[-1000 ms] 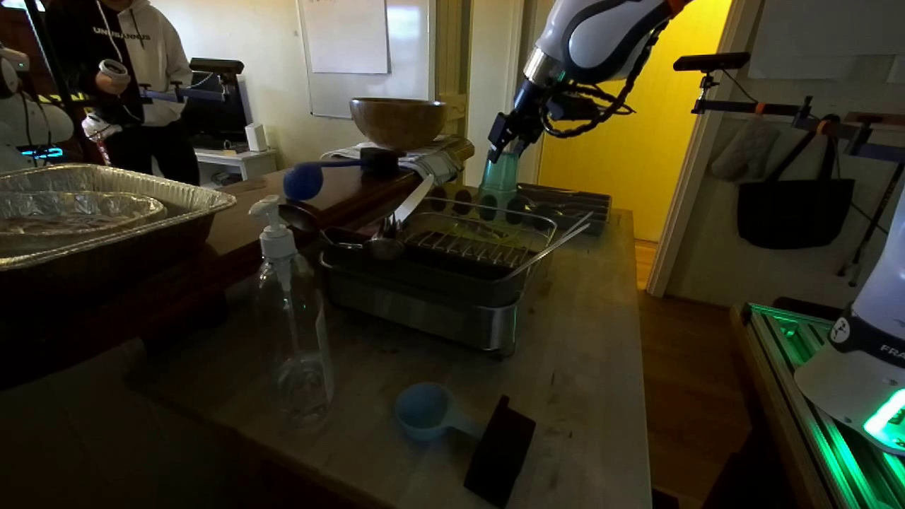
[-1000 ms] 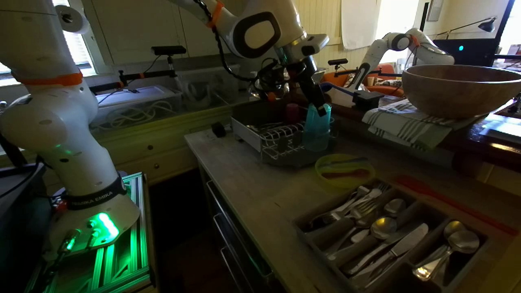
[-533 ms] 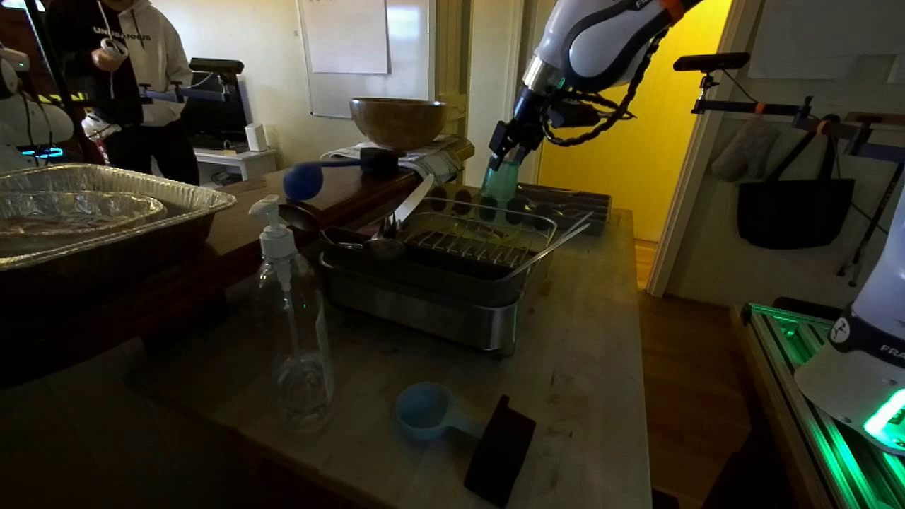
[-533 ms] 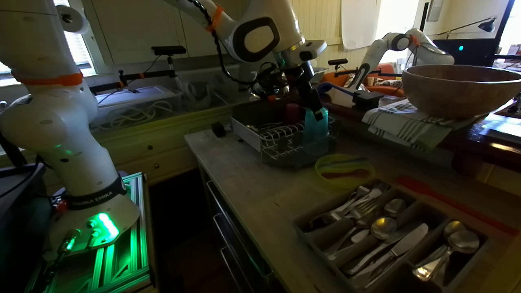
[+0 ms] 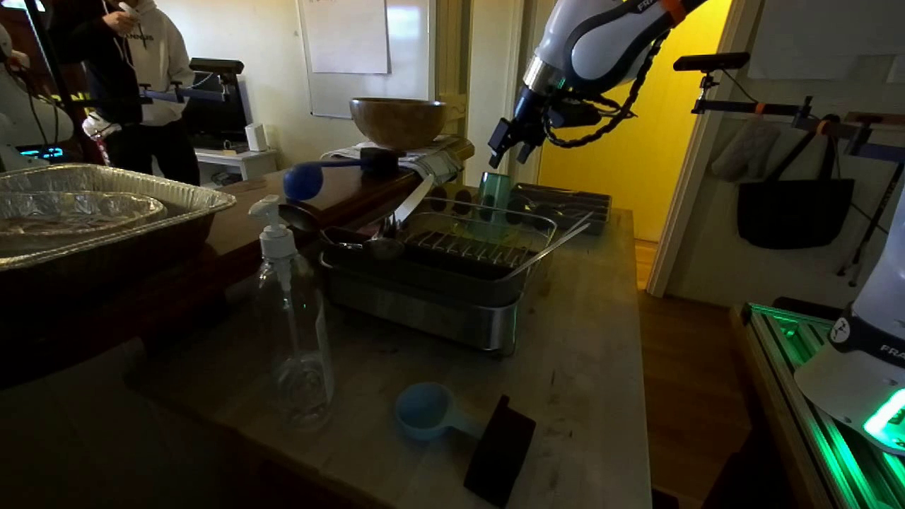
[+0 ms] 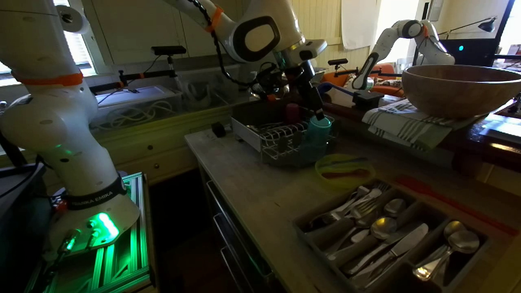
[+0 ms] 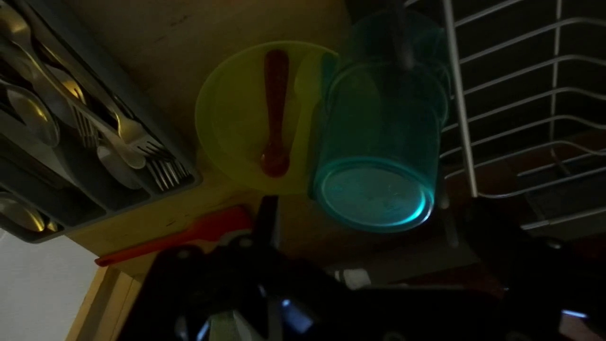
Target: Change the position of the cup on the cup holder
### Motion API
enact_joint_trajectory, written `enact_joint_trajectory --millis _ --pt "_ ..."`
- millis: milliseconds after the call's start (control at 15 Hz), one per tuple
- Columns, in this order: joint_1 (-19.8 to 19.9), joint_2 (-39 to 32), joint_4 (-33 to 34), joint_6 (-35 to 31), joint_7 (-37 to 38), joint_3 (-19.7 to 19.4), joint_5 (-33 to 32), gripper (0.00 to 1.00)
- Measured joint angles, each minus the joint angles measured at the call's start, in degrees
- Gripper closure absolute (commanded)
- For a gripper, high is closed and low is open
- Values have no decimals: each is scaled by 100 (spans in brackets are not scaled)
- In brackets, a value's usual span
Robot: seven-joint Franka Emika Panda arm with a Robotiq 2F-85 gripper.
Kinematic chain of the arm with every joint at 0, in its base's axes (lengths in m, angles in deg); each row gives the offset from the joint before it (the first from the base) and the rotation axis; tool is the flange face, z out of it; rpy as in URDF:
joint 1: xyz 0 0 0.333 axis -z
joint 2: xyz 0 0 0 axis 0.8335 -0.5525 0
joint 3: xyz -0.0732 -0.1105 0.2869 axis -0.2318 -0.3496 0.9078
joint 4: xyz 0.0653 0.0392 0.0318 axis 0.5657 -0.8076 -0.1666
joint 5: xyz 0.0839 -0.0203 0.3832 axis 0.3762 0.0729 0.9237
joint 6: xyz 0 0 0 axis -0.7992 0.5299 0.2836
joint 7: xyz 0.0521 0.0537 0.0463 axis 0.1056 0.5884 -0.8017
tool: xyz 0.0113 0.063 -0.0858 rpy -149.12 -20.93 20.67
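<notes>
The cup [image 7: 381, 128] is a teal-green translucent tumbler, upside down with its closed base toward the wrist camera. In both exterior views the cup [image 5: 495, 196] [image 6: 318, 132] stands at the outer end of the cup holder [image 5: 424, 311] [image 6: 249, 136], a grey metal rack with white wire. It tilts slightly. The wire side of the rack [image 7: 461, 94] runs close beside the cup in the wrist view. My gripper [image 7: 374, 203] is open and empty just above the cup, with its fingers apart on either side; it also shows in both exterior views [image 5: 509, 159] [image 6: 318, 116]. The cup's lower end is partly hidden.
A yellow bowl [image 6: 325, 179] with a red spoon lies beside the rack, then a cutlery tray [image 6: 303, 230] and a red utensil [image 6: 456, 203]. A clear pump bottle [image 5: 297, 353] and a light-blue round cup [image 5: 424, 413] stand on the opposite side of the rack.
My gripper lowered the cup a little, then opened and let it go. The cup now sits lower, apart from the fingers. A background arm and a person's hands also moved.
</notes>
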Motion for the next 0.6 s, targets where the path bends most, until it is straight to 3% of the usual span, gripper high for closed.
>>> enact_joint_trajectory --millis 600 --pt "1 421 5 226 35 2 -33 0"
